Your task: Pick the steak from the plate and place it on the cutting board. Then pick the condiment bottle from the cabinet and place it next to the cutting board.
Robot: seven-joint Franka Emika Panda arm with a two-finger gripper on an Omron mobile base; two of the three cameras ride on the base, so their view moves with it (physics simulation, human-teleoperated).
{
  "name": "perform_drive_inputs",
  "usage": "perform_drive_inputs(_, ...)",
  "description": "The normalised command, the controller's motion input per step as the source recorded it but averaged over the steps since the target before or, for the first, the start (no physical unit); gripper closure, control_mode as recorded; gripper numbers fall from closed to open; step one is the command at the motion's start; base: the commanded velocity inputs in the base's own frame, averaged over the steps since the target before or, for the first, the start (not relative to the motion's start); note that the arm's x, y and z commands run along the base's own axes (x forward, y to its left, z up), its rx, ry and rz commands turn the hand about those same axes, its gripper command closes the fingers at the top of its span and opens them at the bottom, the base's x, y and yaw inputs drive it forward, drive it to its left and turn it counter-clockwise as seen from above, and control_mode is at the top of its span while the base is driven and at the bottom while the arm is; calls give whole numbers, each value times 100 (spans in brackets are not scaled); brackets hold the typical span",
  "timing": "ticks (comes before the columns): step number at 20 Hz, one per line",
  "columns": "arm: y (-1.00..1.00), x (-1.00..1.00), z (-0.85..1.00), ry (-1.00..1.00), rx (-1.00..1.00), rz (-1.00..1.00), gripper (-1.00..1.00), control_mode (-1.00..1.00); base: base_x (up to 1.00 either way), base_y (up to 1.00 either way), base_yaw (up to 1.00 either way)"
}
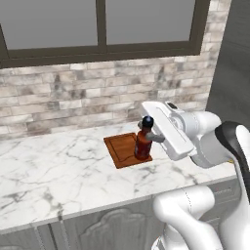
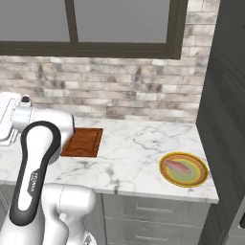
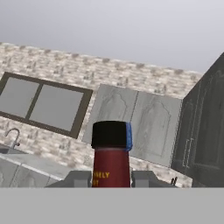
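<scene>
A white marble worktop (image 1: 58,166) runs under a dark-framed window (image 1: 100,24) set in a pale brick wall (image 1: 73,93), with grey base cabinets (image 2: 153,215) below it. The cutting board (image 1: 124,149) lies flat on the worktop, close to the brick wall and below the window's right half. Well to the right of the board, near the worktop's front edge and a tall dark unit (image 2: 225,95), sits the plate (image 2: 184,170), and the steak (image 2: 179,167) lies on it. In the hand view, the grey wall cabinet (image 3: 131,124) hangs on the brick to the right of the window, its doors looking shut.

The white arm rises from below the worktop's front edge and bends over it, its wrist turned sideways so that it reaches leftward in front of the board.

The hand (image 1: 149,136) is closed narrowly on the condiment bottle (image 1: 143,141), gripping it just under the black cap, one finger on each side of the neck. The bottle is held upright in the air, well in front of the board.
</scene>
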Motion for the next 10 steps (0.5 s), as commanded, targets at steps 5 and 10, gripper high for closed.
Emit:
perform_drive_inputs(5,7,-5,-9,15,0,0,100,-100,0,0,0)
perform_drive_inputs(10,1,0,-13,14,0,0,100,-100,0,0,0)
